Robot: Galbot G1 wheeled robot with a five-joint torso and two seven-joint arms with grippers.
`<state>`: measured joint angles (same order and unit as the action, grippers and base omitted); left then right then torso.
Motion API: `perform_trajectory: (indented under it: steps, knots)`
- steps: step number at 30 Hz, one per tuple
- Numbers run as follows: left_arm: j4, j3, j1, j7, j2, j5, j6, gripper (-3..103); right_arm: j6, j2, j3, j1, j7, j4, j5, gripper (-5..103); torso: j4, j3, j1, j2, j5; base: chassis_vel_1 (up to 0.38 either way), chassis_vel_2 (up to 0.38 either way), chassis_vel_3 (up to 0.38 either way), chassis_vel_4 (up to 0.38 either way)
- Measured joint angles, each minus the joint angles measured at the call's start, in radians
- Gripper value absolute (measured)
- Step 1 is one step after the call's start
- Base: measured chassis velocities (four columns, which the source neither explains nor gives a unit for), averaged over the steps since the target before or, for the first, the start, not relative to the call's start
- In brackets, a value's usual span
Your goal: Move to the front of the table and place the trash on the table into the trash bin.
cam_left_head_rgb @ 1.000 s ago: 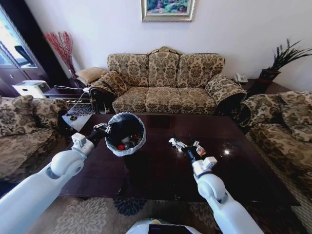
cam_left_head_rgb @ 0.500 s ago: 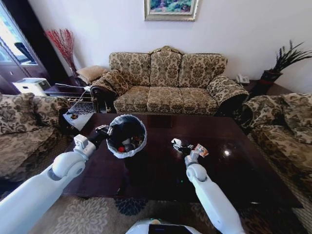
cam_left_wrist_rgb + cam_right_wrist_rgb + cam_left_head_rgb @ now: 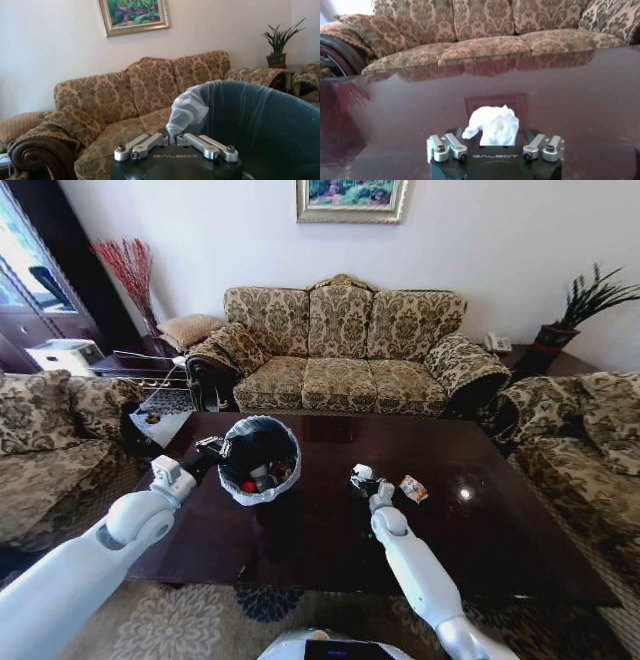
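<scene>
Right gripper (image 3: 362,480) out over the middle of the table (image 3: 470,550), closing on a white crumpled paper wad (image 3: 492,125) that sticks up between the jaws. Multicoloured wrapper (image 3: 412,488) flat on the glossy top just to the right of that gripper, apart from it. Left gripper (image 3: 212,448) at the left part of the table, closed on the rim of the trash bin (image 3: 243,482), pinching the pale liner edge (image 3: 187,110) at the bin's left side. Bin tipped with its mouth toward the robot, a few bits of litter inside on the black bag. Bin well left of the paper wad, bare tabletop between them. Patterned sofa (image 3: 340,350) beyond the far edge of the table.
</scene>
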<state>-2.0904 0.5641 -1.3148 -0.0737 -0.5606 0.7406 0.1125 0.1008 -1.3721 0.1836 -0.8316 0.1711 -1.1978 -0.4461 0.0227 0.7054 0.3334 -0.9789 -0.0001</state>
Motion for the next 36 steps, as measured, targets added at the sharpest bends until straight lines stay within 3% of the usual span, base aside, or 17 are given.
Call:
perform_trajectory:
  steps: [4, 6, 8, 10, 16, 22, 33, 36]
  knots:
    - [0.000, 0.000, 0.000, 0.000, 0.001, 0.001, 0.000, 3, 0.001, -0.004, 0.000, 0.002, -0.001, 0.008, -0.006, 70, 0.0000, 0.000, 0.000, 0.000, 0.0001, 0.000, 0.000, 0.000, 0.000]
    - [0.000, 0.001, 0.000, 0.000, 0.003, 0.002, 0.001, 3, 0.001, -0.003, 0.000, 0.001, -0.002, 0.008, -0.011, 53, -0.0001, 0.000, 0.000, 0.000, 0.0000, 0.000, 0.000, 0.000, 0.000]
    - [0.000, 0.001, 0.000, 0.000, 0.003, 0.002, 0.001, 3, 0.001, -0.003, 0.000, -0.001, -0.003, 0.008, -0.013, 53, -0.0001, 0.000, 0.000, 0.000, 0.0000, 0.000, 0.000, 0.000, 0.000]
    - [0.000, 0.002, 0.000, -0.001, 0.004, 0.003, 0.001, 3, 0.002, 0.000, 0.000, -0.003, -0.004, 0.006, -0.018, 41, 0.0000, 0.000, 0.000, 0.000, 0.0000, 0.000, 0.000, 0.000, 0.000]
    - [0.000, 0.003, 0.000, -0.002, 0.005, 0.004, 0.001, 3, 0.006, 0.009, 0.001, -0.008, -0.004, -0.006, -0.032, 25, -0.0001, 0.000, 0.000, 0.000, 0.0001, 0.000, 0.000, 0.000, 0.000]
    - [0.000, 0.003, 0.000, -0.002, 0.006, 0.004, 0.001, 3, 0.008, 0.023, 0.006, -0.023, -0.003, -0.032, -0.043, -1, 0.0000, 0.000, 0.000, 0.000, 0.0001, 0.000, 0.000, 0.000, 0.000]
    - [0.000, 0.002, -0.001, -0.002, 0.007, 0.004, 0.002, 3, 0.008, 0.072, 0.017, -0.080, 0.000, -0.143, -0.065, -2, 0.0000, 0.000, 0.000, 0.000, 0.0002, 0.000, 0.000, 0.000, 0.000]
    - [0.028, -0.005, 0.008, -0.002, 0.009, -0.001, 0.002, 3, -0.032, 0.138, 0.019, -0.147, -0.059, -0.420, -0.179, -1, 0.0000, 0.000, 0.000, 0.000, 0.0003, 0.000, 0.000, 0.000, 0.000]
